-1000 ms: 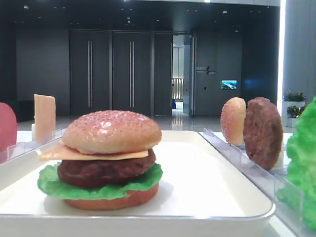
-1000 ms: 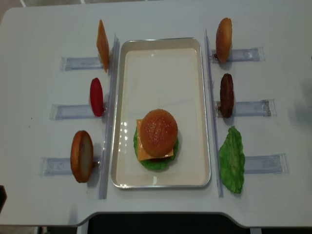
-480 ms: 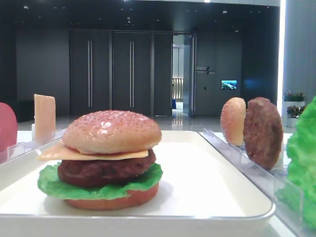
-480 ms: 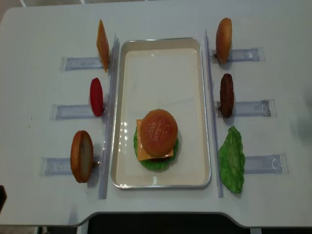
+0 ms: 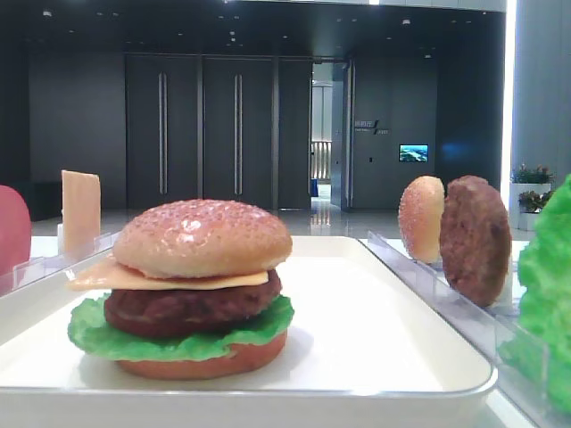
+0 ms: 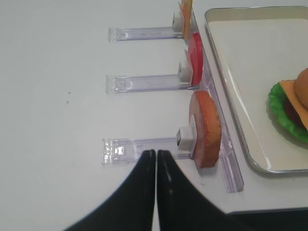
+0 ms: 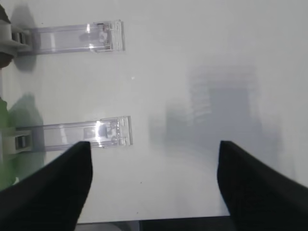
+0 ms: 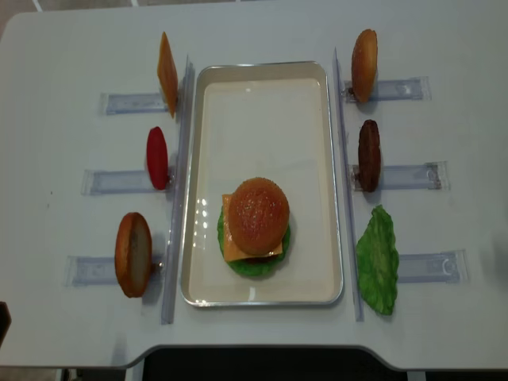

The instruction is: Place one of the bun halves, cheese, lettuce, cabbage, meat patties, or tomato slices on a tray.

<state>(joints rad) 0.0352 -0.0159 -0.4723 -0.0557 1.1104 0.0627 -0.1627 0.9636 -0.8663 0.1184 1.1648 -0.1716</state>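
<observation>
Left gripper (image 6: 156, 153) hovers with fingers pressed together just short of the bun half (image 6: 206, 128), while right gripper (image 7: 153, 159) hangs spread wide above bare table (image 7: 192, 57).

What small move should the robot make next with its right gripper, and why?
Probably keep drawing the right gripper back, away from the upright green lettuce leaf. Its jaws stand wide open over bare white table, holding nothing, and the lettuce shows at the left edge of its wrist view, beside the metal-rimmed tray.
</observation>
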